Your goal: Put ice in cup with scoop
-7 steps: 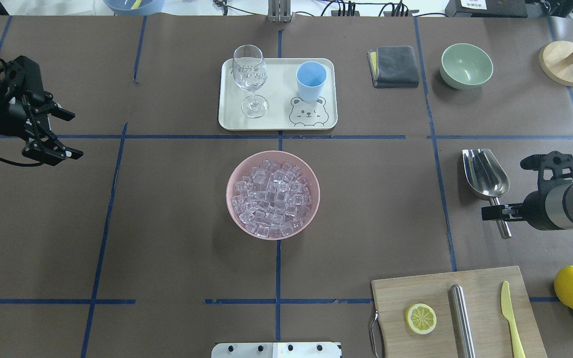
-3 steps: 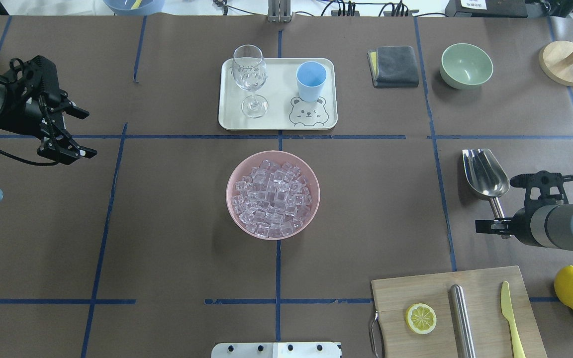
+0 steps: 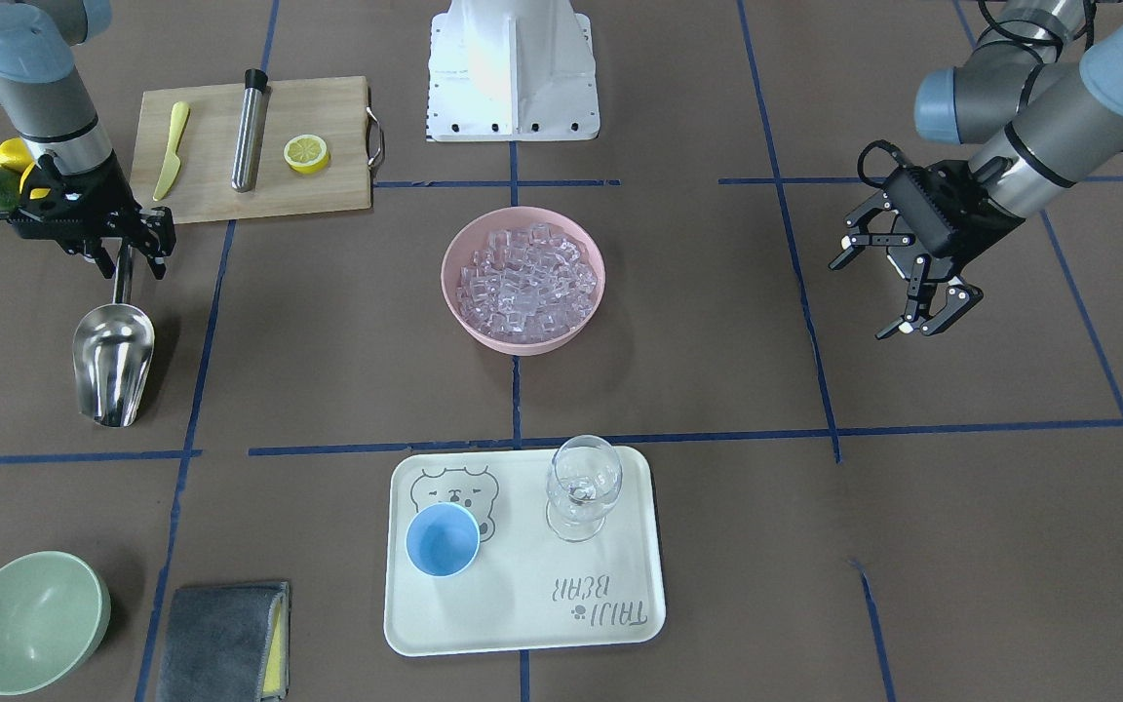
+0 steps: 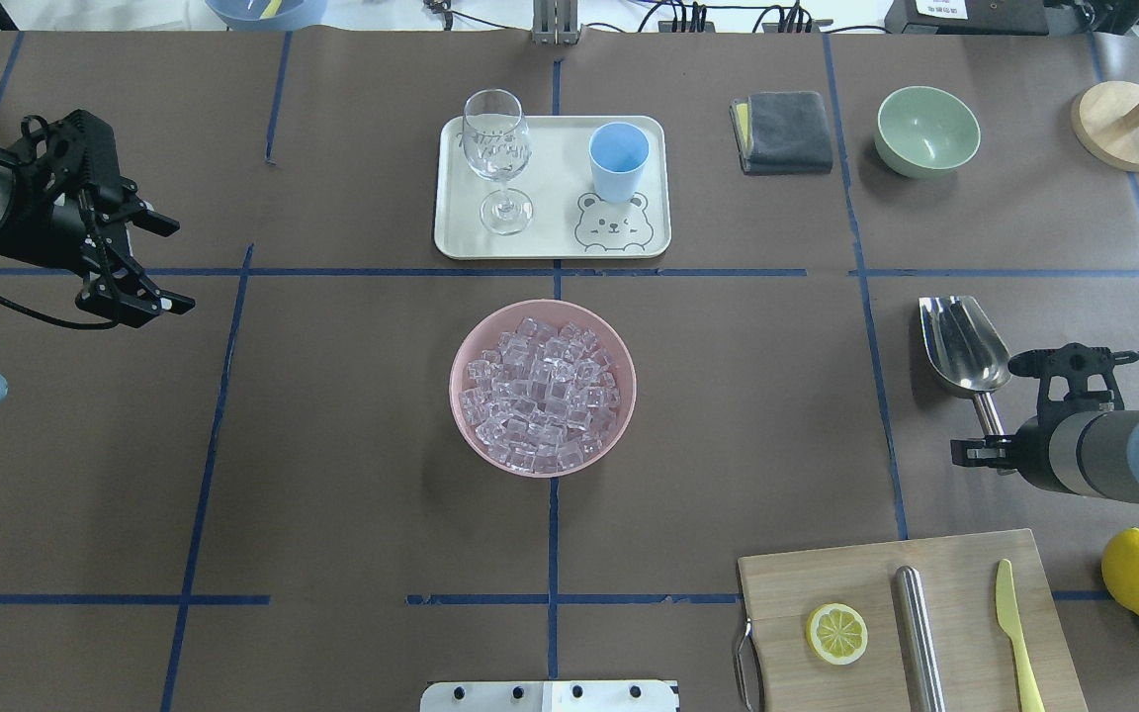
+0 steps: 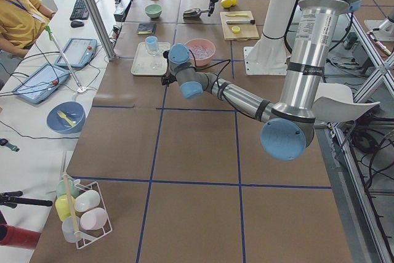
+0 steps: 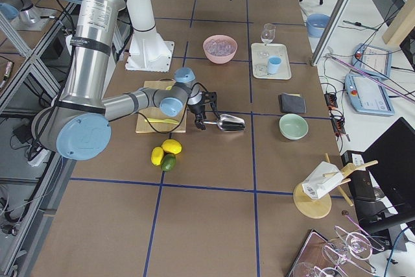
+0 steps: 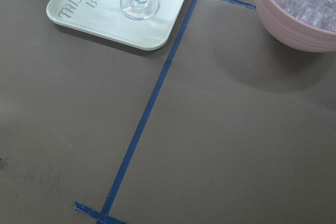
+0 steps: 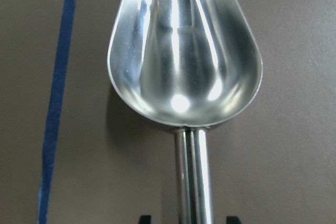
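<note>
Brown-papered tabletop point(image 4: 332, 494), blue tape grid. Well right of the pink bowl point(image 3: 522, 341) of ice point(image 4: 542, 391), scoop point(image 4: 965, 346) lying flat; right gripper point(image 3: 131, 261) newly drawn back along its handle point(image 4: 988, 415), fingers point(image 3: 164, 255) spread either side, not pinching. Left of bowl, left gripper point(image 4: 181, 265) nudged closer, splayed, empty. Beyond bowl, cup point(image 4: 619, 158) empty. Grasp seemingly imminent.

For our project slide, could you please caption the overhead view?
Right hand straddles the scoop handle, left hand hovers open; ice and empty cup await.
</note>
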